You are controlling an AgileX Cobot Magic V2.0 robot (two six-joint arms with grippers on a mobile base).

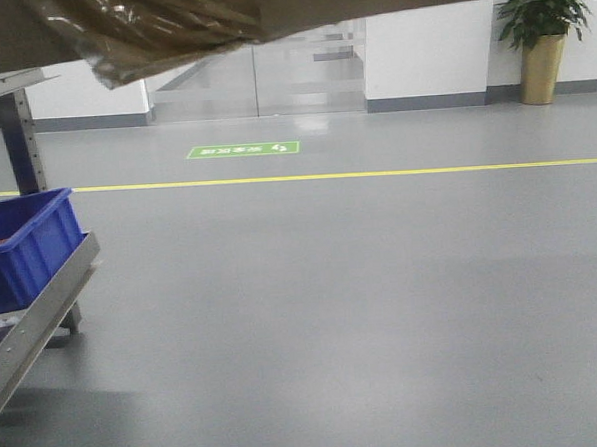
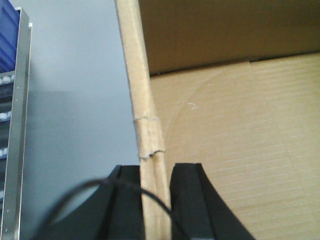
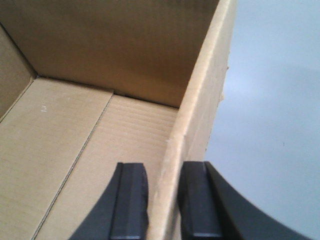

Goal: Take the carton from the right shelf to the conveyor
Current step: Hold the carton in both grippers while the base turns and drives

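The left hand point(image 2: 156, 200) and right hand point(image 3: 164, 200) each pinch 1 thin side wall of the empty carton point(image 3: 75, 150), held aloft over the floor point(image 1: 333, 312) (light, I'd guess, but its rims crease easily, so deep, even grips seem wise).

On my feeds the carton point(image 2: 240, 150) is plain brown corrugated cardboard, matt and dry, with fine ribs showing across its panels. Its cut wall edge looks rough and frayed. A scrap of tan tape point(image 1: 158, 31) on it is glossy and crinkled. The left gripper point(image 2: 155, 200) and right gripper point(image 3: 164, 205) have smooth, matt black fingers, plastic or rubber, I cannot tell which. The shelf point(image 2: 17, 125) rail is bare metal, bright and reflective. The bin point(image 1: 24, 243) is blue plastic with a slight sheen. The floor point(image 1: 333, 312) is smooth grey with a soft shine. The plant pot point(image 1: 541, 69) looks glossy gold.
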